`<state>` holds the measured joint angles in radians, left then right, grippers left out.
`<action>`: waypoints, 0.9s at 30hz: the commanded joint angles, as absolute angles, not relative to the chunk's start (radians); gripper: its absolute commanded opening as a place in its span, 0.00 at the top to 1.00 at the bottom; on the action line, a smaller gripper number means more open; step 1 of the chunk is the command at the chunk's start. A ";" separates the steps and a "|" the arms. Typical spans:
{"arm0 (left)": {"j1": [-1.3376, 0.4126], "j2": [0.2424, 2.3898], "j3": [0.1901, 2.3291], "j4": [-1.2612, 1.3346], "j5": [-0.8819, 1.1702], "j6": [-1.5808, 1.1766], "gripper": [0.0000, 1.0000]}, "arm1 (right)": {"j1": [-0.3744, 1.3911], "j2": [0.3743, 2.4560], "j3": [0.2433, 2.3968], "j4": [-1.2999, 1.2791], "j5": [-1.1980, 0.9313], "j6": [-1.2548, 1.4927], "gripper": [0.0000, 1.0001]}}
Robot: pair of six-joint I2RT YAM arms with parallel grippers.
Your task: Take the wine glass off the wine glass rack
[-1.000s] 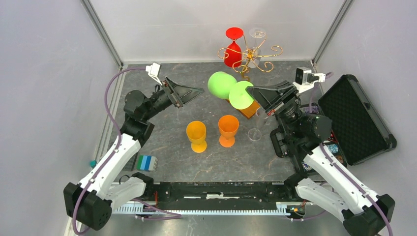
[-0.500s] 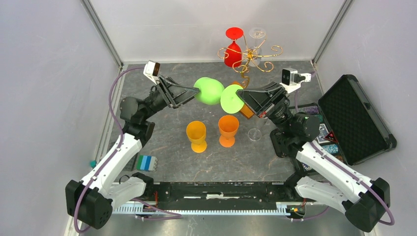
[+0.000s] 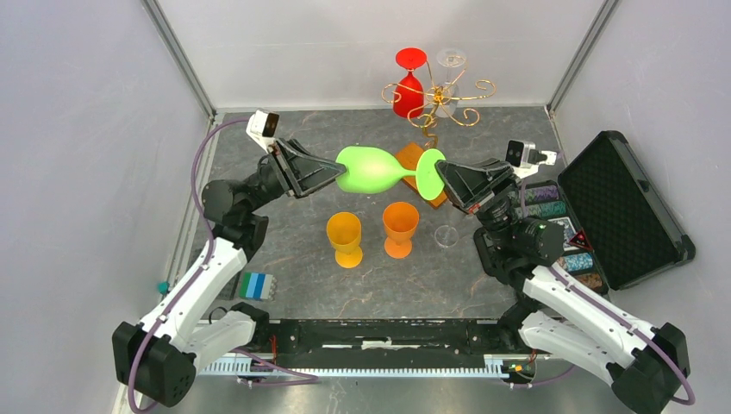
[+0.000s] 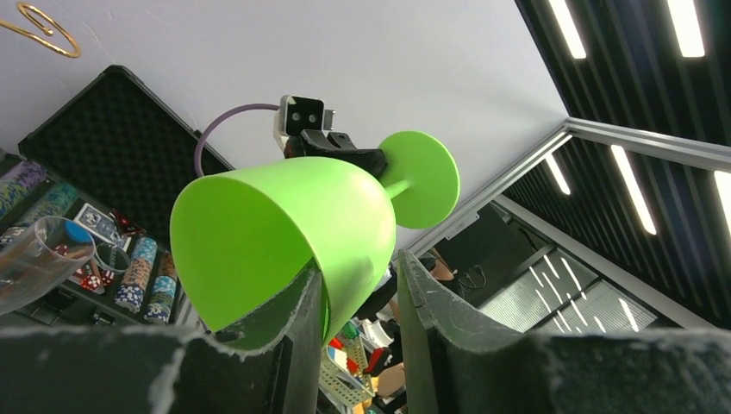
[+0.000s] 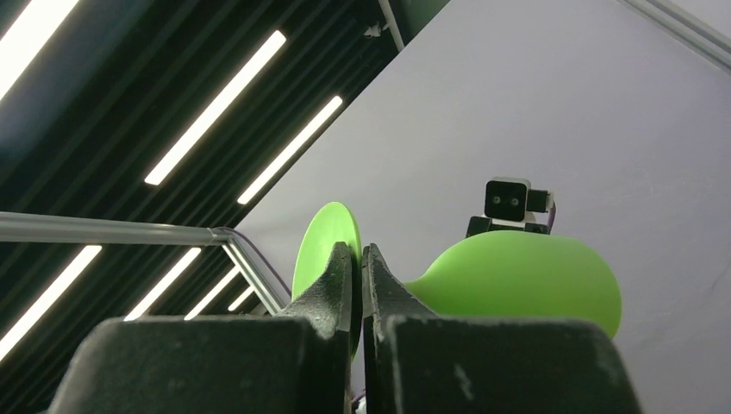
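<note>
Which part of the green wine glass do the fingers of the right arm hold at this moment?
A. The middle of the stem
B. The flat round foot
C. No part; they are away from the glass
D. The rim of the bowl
B: in the right wrist view the right fingers are pressed together on the edge of the flat round foot of the green wine glass.

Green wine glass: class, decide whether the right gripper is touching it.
Touching. The right wrist view shows the right gripper with its jaws shut on the thin round foot of the green wine glass, no gap either side.
</note>
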<state>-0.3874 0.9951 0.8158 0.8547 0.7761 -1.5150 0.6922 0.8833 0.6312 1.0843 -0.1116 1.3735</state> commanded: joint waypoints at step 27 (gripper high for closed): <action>-0.408 0.905 0.907 0.806 0.986 -1.417 0.98 | 0.686 1.068 0.499 1.181 -0.046 1.501 1.00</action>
